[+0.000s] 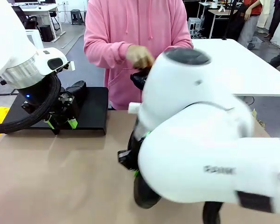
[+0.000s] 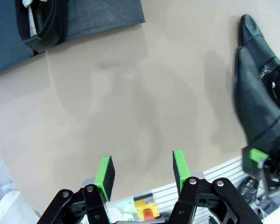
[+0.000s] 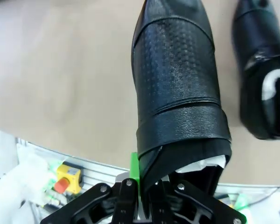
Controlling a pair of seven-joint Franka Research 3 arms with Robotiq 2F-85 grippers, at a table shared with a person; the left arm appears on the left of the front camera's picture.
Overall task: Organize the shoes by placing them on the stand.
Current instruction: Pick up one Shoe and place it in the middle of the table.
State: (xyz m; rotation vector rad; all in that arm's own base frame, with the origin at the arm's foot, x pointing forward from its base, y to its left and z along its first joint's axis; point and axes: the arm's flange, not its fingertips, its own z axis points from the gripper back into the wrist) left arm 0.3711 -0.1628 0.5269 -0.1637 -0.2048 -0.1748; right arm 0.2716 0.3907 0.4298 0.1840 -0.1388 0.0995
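The tan desk (image 1: 60, 177) spans the whole foreground, and the bulky white right arm (image 1: 200, 154) fills much of the front view's right half. A person in a pink hoodie (image 1: 130, 28) stands at the far side with one hand (image 1: 139, 56) raised over something dark and blurred. The black stand (image 1: 95, 109) sits on the far left part of the desk, and a stand shoe (image 1: 77, 87) rests on it near the left arm. The held shoe (image 3: 177, 79) hangs toe-down over the middle of the desk, white paper showing in its opening. A loose shoe (image 3: 263, 70) lies on the desk just beside it. The right gripper (image 3: 142, 175) has its jaws pinched tight on the held shoe's heel rim. The left gripper (image 2: 142, 165) hovers over bare desk in front of the stand, jaws apart with nothing between them
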